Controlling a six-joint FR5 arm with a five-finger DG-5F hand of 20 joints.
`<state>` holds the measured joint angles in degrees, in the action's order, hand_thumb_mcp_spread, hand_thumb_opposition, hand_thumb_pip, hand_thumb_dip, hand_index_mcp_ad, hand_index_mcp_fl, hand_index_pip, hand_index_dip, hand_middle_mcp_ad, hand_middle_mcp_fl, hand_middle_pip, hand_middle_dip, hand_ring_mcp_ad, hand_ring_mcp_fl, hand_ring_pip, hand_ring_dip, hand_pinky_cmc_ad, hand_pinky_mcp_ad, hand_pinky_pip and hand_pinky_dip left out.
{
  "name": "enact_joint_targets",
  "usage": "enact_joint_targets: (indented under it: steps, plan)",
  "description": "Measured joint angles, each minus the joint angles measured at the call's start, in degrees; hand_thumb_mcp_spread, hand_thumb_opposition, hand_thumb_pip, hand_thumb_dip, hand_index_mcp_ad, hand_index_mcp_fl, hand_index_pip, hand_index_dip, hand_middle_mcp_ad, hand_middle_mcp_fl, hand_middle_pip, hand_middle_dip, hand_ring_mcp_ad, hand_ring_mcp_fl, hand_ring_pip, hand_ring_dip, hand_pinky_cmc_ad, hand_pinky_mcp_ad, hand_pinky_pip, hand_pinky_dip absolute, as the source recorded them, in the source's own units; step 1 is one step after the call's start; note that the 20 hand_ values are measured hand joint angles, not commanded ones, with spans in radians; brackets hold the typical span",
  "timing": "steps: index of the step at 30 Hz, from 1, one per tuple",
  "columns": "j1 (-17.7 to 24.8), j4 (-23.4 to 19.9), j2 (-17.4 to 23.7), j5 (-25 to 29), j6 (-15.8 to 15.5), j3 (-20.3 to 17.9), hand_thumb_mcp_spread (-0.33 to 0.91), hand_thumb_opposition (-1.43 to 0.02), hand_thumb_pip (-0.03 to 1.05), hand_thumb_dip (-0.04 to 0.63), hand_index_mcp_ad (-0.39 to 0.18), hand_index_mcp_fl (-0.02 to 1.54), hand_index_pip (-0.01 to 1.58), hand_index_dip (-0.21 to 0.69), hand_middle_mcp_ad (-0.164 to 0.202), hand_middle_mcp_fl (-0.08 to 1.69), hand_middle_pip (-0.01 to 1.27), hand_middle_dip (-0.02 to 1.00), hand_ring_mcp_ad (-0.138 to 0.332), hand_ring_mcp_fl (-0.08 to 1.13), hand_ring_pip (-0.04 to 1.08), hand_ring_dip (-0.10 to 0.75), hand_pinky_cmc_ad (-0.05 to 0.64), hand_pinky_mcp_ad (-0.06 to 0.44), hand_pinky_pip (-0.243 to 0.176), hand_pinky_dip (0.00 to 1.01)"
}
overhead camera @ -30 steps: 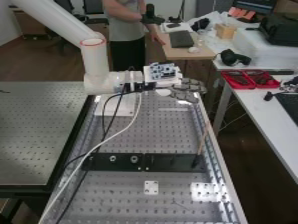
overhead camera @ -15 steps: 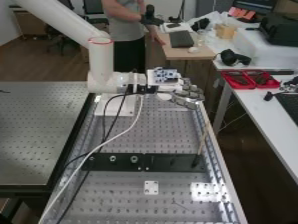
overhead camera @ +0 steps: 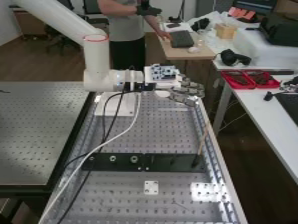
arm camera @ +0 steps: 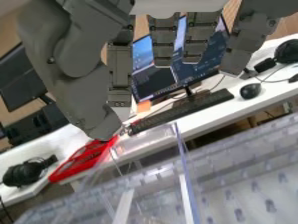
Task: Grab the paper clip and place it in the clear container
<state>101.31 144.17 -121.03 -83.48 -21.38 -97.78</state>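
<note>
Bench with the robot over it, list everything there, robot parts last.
Bench: one, silver, perforated
Black plates: two, end to end across it
Rings: two, silvery, left plate
Square plate: one, white, near end
Wooden stick: one, light brown, right plate
Clear container: one, colourless, against the bench in wrist view
Cables: several, black and white, left side
Robot arm: one, white, far end
Robot hand: one, dark grey, far end

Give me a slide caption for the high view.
White robot arm with its dark grey hand open over the far end of a perforated bench, a dark bar lying nearer.
</note>
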Motion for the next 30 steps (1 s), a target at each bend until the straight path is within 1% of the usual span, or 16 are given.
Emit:
enact_joint_targets:
  steps: [1,2,3,4,5,6,9,11,13,14,16,18,19,23,25,30]
  plan:
    - [-0.2,-0.5,1.7,0.0,0.0,-1.0,0.40,-0.85,0.73,0.316,-0.171,0.13,1.23,0.054,0.080,0.00,0.13,0.17,0.117,0.00,0.09,0.093,0.321,0.278,-0.061,0.32]
    - [-0.3,-0.6,2.1,0.0,0.0,-1.3,0.38,-0.85,0.73,0.316,-0.171,0.12,1.19,0.058,0.080,0.00,0.13,0.17,0.117,0.00,0.09,0.093,0.325,0.278,-0.061,0.32]
    - [-0.4,-0.9,3.5,0.0,-0.1,-2.2,0.37,-0.83,0.73,0.316,-0.168,0.12,1.14,0.058,0.080,0.00,0.13,0.17,0.117,0.00,0.09,0.093,0.325,0.279,-0.058,0.34]
    - [-0.7,-1.1,5.0,0.0,-0.2,-3.1,0.36,-0.83,0.72,0.316,-0.164,0.12,1.12,0.058,0.080,0.00,0.13,0.17,0.117,0.00,0.09,0.093,0.325,0.279,-0.063,0.34]
    - [-0.8,-1.2,5.6,0.0,-0.3,-3.4,0.37,-0.83,0.72,0.316,-0.162,0.12,1.10,0.058,0.079,0.00,0.13,0.17,0.117,0.00,0.10,0.093,0.325,0.278,-0.065,0.35]
    - [-1.0,-1.3,7.0,-0.1,-0.4,-4.2,0.37,-0.83,0.72,0.316,-0.162,0.12,1.06,0.058,0.079,0.00,0.13,0.17,0.117,0.00,0.10,0.093,0.325,0.278,-0.075,0.37]
    - [-1.8,-1.1,10.3,-0.2,-0.8,-5.8,0.35,-0.83,0.72,0.312,-0.162,0.12,0.93,0.058,0.079,0.00,0.13,0.17,0.117,0.00,0.10,0.093,0.325,0.278,-0.075,0.38]
    - [-2.5,-0.5,12.4,-0.3,-1.1,-6.7,0.35,-0.84,0.68,0.316,-0.152,0.14,0.87,0.058,0.082,0.00,0.13,0.17,0.117,0.00,0.09,0.093,0.325,0.278,-0.075,0.38]
    - [-3.7,1.1,15.3,-0.5,-1.8,-7.7,0.35,-0.82,0.67,0.312,-0.140,0.16,0.82,0.058,0.079,0.00,0.13,0.17,0.117,0.00,0.09,0.093,0.325,0.278,-0.075,0.38]
    - [-4.1,1.6,15.9,-0.5,-1.9,-7.9,0.35,-0.82,0.67,0.312,-0.138,0.15,0.81,0.058,0.079,0.00,0.14,0.17,0.117,0.00,0.09,0.093,0.325,0.278,-0.075,0.38]
    - [-5.7,3.9,18.2,-0.7,-3.1,-8.5,0.35,-0.82,0.67,0.312,-0.138,0.16,0.79,0.061,0.079,0.00,0.13,0.17,0.117,0.00,0.09,0.093,0.325,0.278,-0.075,0.38]
    - [-6.6,5.4,19.3,-0.9,-4.2,-8.7,0.35,-0.82,0.67,0.312,-0.138,0.17,0.77,0.058,0.079,0.00,0.13,0.17,0.117,0.00,0.09,0.093,0.325,0.278,-0.075,0.38]
    - [-7.1,6.1,19.8,-1.1,-4.7,-8.8,0.35,-0.82,0.67,0.312,-0.138,0.19,0.76,0.073,0.079,0.00,0.13,0.17,0.117,0.00,0.09,0.093,0.325,0.278,-0.075,0.38]
    - [-8.1,8.1,21.0,-1.9,-5.3,-8.6,0.35,-0.82,0.66,0.312,-0.138,0.19,0.71,0.075,0.079,0.00,0.13,0.17,0.117,0.00,0.09,0.093,0.325,0.281,-0.077,0.38]
    - [-9.0,10.3,21.7,-2.9,-6.4,-7.9,0.35,-0.82,0.66,0.312,-0.138,0.19,0.71,0.079,0.082,0.00,0.13,0.17,0.117,0.00,0.09,0.093,0.325,0.281,-0.077,0.38]
    - [-10.1,13.4,23.1,-4.2,-9.4,-6.5,0.35,-0.82,0.66,0.312,-0.138,0.19,0.65,0.080,0.082,0.00,0.13,0.17,0.117,0.00,0.09,0.093,0.325,0.281,-0.077,0.38]
